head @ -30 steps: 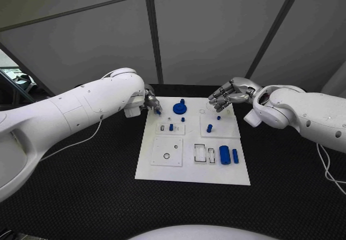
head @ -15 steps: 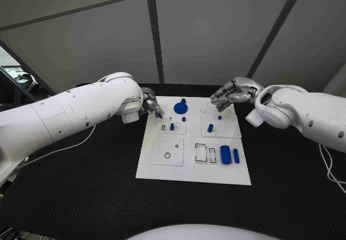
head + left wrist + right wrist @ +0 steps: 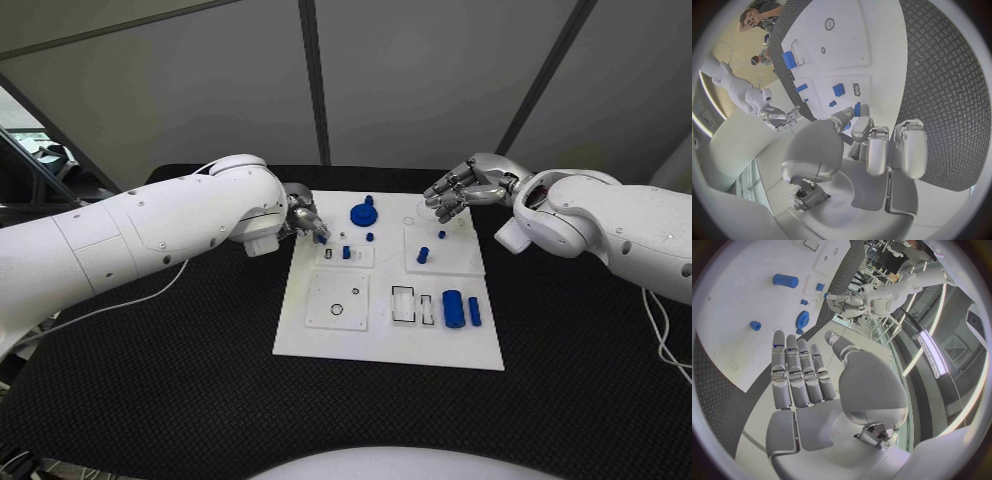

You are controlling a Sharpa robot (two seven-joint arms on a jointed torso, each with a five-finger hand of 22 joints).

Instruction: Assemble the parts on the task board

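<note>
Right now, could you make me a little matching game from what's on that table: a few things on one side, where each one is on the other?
Things:
1. blue gear
2. large blue cylinder
3. left hand
4. right hand

Places:
A. over the board's far right corner
B. at the board's far left edge
C. far middle of the board
D. near right part of the board

Pairs: 1-C, 2-D, 3-B, 4-A

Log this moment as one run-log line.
left hand: pinching small blue part at task board edge | right hand: open, above board's far corner
</note>
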